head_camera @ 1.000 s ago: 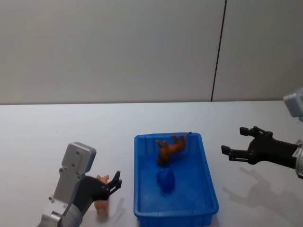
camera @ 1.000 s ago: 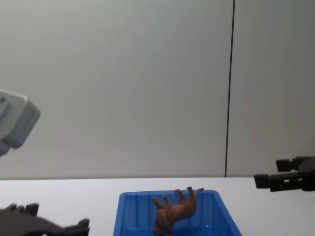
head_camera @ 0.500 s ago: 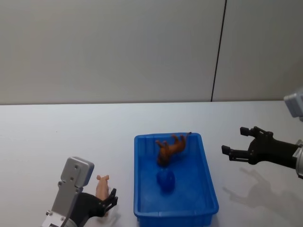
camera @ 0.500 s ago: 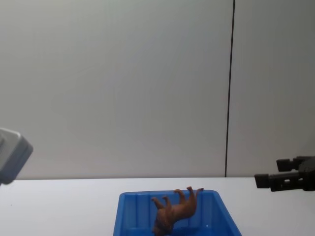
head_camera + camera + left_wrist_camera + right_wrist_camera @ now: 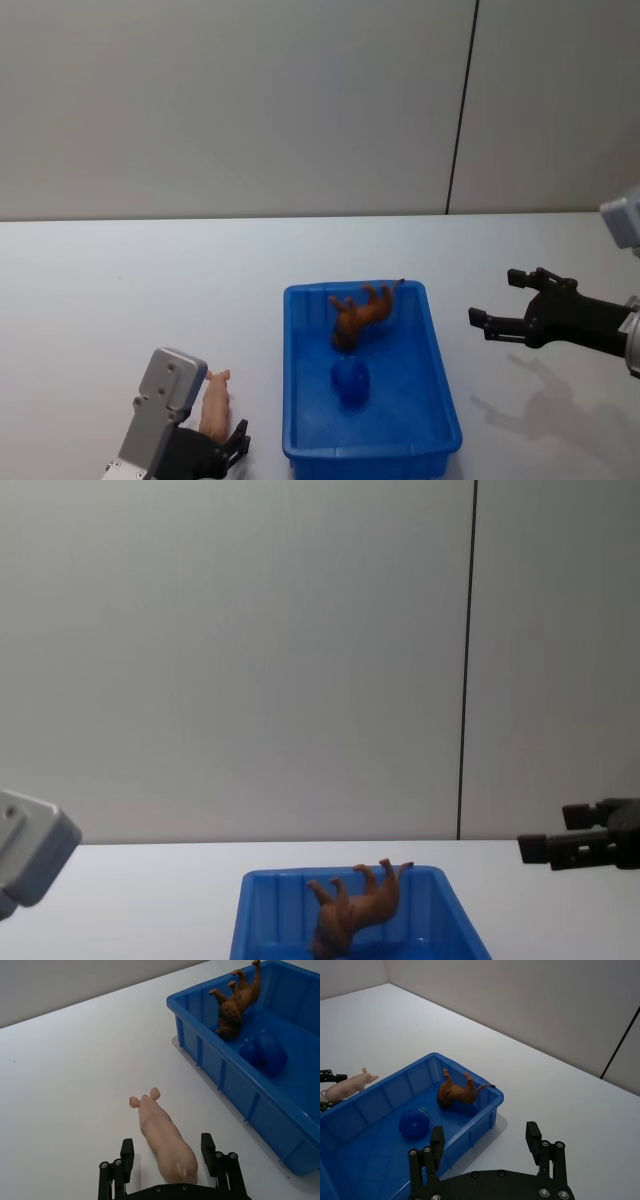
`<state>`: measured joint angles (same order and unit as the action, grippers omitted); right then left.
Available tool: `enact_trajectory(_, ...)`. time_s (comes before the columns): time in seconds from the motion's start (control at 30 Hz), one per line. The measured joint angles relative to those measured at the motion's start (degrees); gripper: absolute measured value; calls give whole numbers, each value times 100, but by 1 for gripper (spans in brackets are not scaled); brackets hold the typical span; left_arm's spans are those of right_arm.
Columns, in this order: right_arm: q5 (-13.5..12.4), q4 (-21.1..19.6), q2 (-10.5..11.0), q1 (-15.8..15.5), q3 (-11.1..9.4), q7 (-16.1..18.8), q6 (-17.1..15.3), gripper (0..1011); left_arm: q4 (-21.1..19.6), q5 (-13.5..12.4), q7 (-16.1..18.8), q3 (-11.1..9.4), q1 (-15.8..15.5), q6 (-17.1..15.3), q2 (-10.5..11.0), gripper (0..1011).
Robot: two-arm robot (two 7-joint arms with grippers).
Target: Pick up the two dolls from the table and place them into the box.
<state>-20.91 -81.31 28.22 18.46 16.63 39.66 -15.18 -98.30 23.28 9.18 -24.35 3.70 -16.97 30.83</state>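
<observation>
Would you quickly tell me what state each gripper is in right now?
Left gripper: open, fingers on either side of the pale pink doll on the table.
Right gripper: open, holding nothing, right of the box.

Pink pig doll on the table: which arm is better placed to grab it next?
Left. The left gripper is open with its fingers either side of the pink pig doll, beside the blue box. The right gripper hovers open to the right of the box.

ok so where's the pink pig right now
The pink pig lies on the white table to the left of the blue bin, between the open fingers of the left claw, near the table's front edge in the head view.
</observation>
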Motion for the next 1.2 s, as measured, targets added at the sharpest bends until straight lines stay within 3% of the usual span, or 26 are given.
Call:
enact_trajectory(0.23,0,0,0,0,0,0,0,1001,105,-22,-137,-2,10,0,-31,703)
enact_trajectory(0.53,1,0,0,0,0,0,0,1001,164,-93,-255,16,31,69,-43,390)
enact_trajectory(1.2,1,1,0,0,0,0,0,1001,-4,-572,-577,126,-252,424,-184,386)
